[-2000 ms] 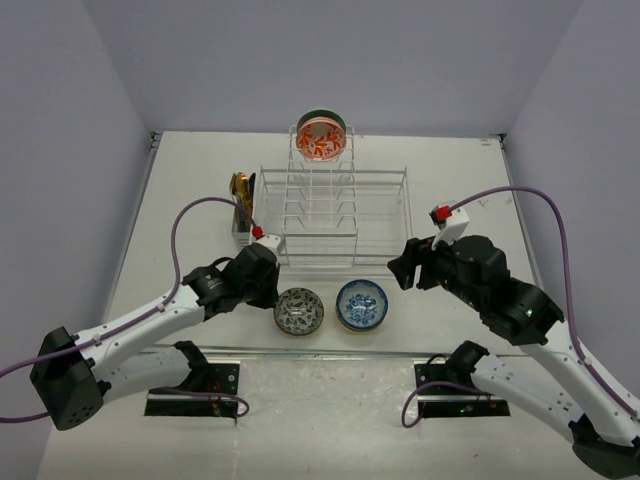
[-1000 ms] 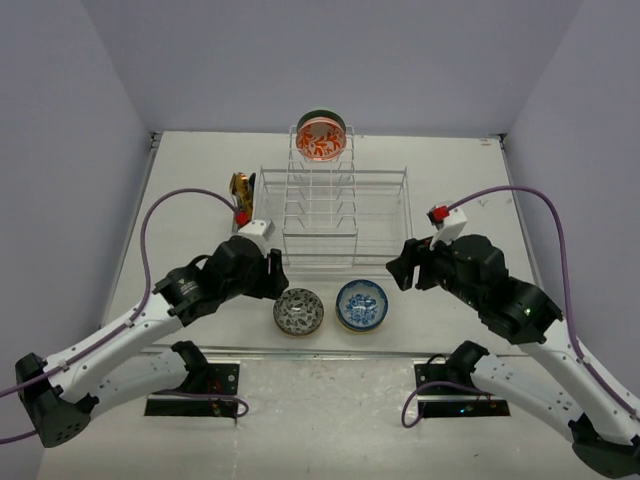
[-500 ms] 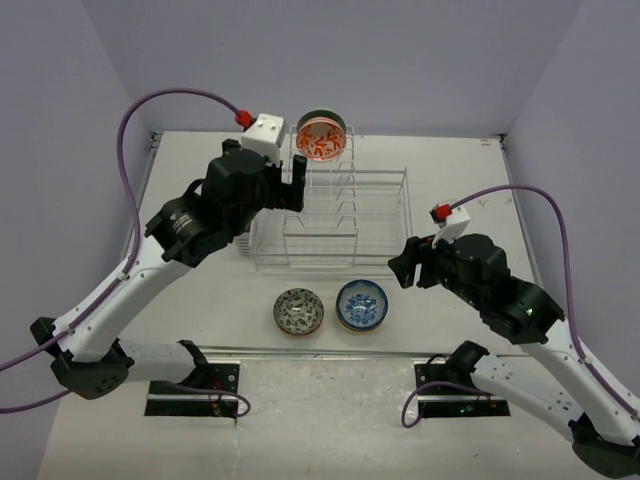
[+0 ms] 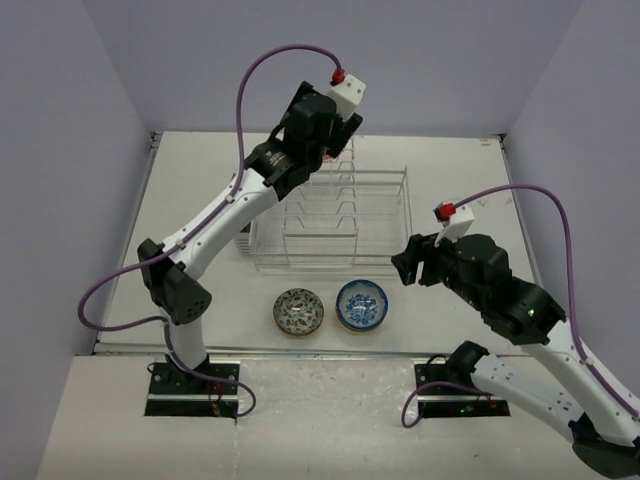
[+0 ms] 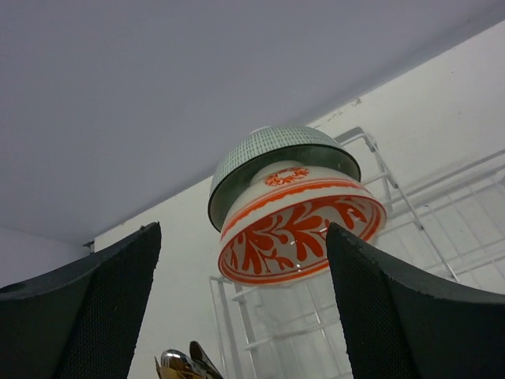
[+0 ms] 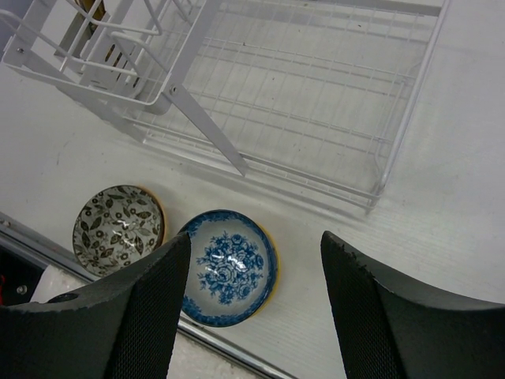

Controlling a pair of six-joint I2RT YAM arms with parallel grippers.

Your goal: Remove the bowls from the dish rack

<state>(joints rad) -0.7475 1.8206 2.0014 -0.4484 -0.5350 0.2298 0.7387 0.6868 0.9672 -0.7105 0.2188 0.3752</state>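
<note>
The left gripper (image 5: 242, 237) is hovering with its fingers (image 5: 102, 308) spread wide, at the far edge of the table (image 4: 180, 200). Just ahead, a red bowl (image 5: 296, 229) is standing on edge in the rack (image 4: 380, 215) slots, touching neither finger. A green-checked bowl (image 5: 276, 150) is leaning right behind it. Gold cutlery (image 5: 185, 365) is showing below.

The right gripper (image 6: 252, 245) is hanging open, holding nothing, over the near edge. Under it a blue bowl (image 6: 229, 267) and a leaf-patterned bowl (image 6: 118, 229) are sitting upright just beside each other on the table, between the rack and the near edge.
</note>
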